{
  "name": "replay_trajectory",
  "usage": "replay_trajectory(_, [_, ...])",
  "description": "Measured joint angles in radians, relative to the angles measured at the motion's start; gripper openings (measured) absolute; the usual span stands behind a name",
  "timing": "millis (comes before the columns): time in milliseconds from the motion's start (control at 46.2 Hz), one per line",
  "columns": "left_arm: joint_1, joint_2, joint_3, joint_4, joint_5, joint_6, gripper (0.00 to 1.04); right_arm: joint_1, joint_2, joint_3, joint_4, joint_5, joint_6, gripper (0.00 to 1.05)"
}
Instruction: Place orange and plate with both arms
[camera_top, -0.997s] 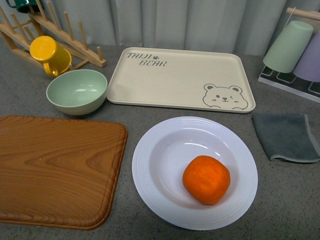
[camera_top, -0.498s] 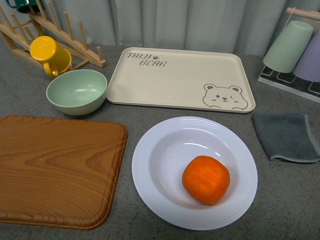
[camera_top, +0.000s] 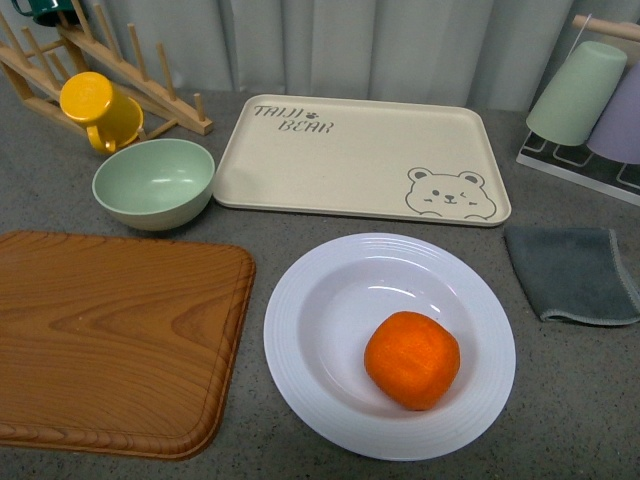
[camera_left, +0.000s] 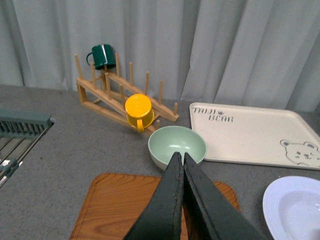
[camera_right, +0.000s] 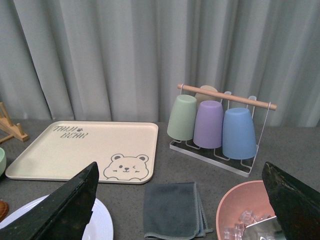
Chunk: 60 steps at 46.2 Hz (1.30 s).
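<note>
Front view: shows the orange (camera_top: 412, 359) lying in the well of the white plate (camera_top: 290, 310), toward its near right side. Places the plate on the grey table (camera_top: 565, 400), close to the front edge and just right of a wooden board (camera_top: 110, 335). Beyond the plate, finds a beige bear tray (camera_top: 360, 160) lying flat, and left of that a pale green bowl (camera_top: 154, 183), upright, just past the board's far edge. Further back left, shows a yellow mug (camera_top: 98, 110) hung on a wooden rack (camera_top: 140, 75). Right of the plate and apart from it, picks out a folded grey cloth (camera_top: 572, 273), with upturned cups (camera_top: 577, 92) behind.

Left wrist view: shows the left gripper (camera_left: 181, 159) with both dark fingers pressed together, gripping nothing, board and bowl beyond the tips.

Right wrist view: shows the right gripper (camera_right: 180, 167) spread wide, fingers (camera_right: 75, 200) at opposite edges of the picture, nothing between them but cloth, plate rim and a pink bowl (camera_right: 240, 207) lower down.
</note>
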Motion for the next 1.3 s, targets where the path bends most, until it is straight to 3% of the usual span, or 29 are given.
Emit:
replay_trajectory(130, [0.000, -0.090, 0.000, -0.069, 0.001, 0.000, 0.04, 0.000, 0.000, 0.000, 0.000, 0.000, 0.000, 0.96])
replay_trajectory(303, [0.000, -0.091, 0.000, -0.072, 0.001, 0.000, 0.36, 0.001, 0.002, 0.000, -0.003, 0.004, -0.001, 0.96])
replay_trajectory(412, [0.000, -0.091, 0.000, -0.072, 0.000, 0.000, 0.52, 0.051, 0.100, 0.049, -0.112, 0.097, -0.006, 0.96])
replay_trajectory(520, [0.000, -0.092, 0.000, -0.072, 0.001, 0.000, 0.68, 0.079, 0.286, 0.073, -0.067, 0.058, 0.032, 0.96])
replay_trajectory(693, [0.000, -0.092, 0.000, -0.072, 0.001, 0.000, 1.00, 0.088, 0.765, 0.138, 0.143, -0.059, 0.121, 0.96])
replay_trajectory(1105, [0.000, -0.092, 0.000, -0.072, 0.001, 0.002, 0.98, 0.050, 1.531, 0.258, 0.425, -0.341, 0.511, 0.96])
replay_trajectory(1300, [0.000, -0.092, 0.000, -0.072, 0.001, 0.002, 0.98, 0.029, 1.734, 0.320, 0.489, -0.383, 0.581, 0.96])
